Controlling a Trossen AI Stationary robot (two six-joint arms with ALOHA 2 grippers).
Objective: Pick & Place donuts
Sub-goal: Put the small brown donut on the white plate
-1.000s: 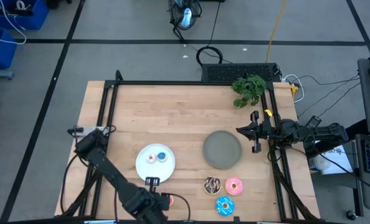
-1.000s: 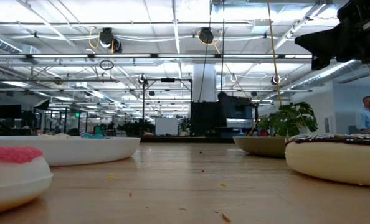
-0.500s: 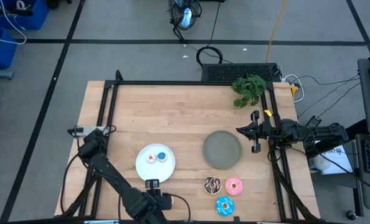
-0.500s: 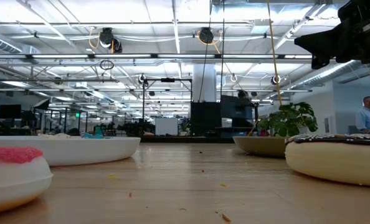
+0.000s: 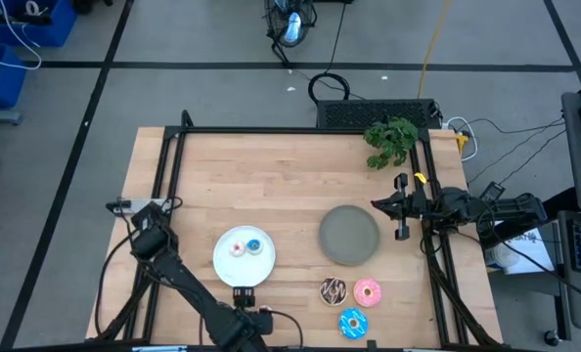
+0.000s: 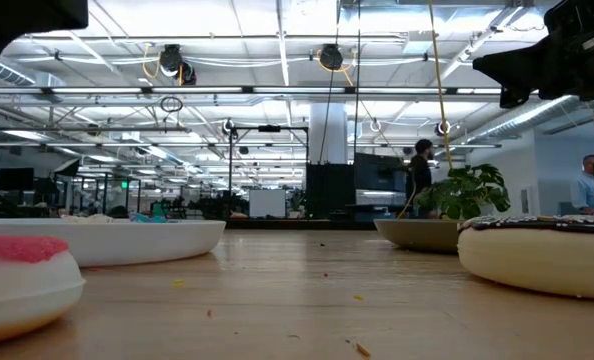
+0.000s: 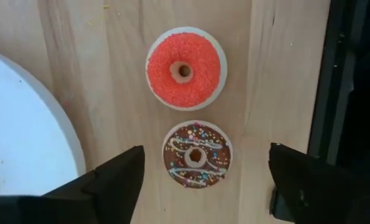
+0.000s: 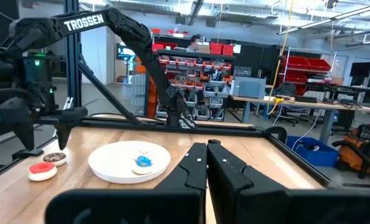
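The left gripper [image 7: 197, 163] hangs released at the bottom edge of the high view, fingers spread wide, and the tiny brown donut [image 7: 197, 155] lies on the wood between its fingertips with the tiny red donut [image 7: 184, 70] close beside it. A second ago the red one showed beside the arm in the high view; now the arm has slid over it, and its elbow sits lower in the frame. The white plate [image 5: 222, 264], just above, holds the tiny blue donut [image 5: 254, 245]. To the lower right the chocolate donut [image 5: 333, 290], pink donut [image 5: 367, 291] and blue-sprinkled donut [image 5: 353, 323] are unmoved below the grey plate [image 5: 349, 235]. The right gripper [image 5: 400, 207] waits clenched at the table's right edge. A person [image 6: 417, 165] has appeared in the low view's background.
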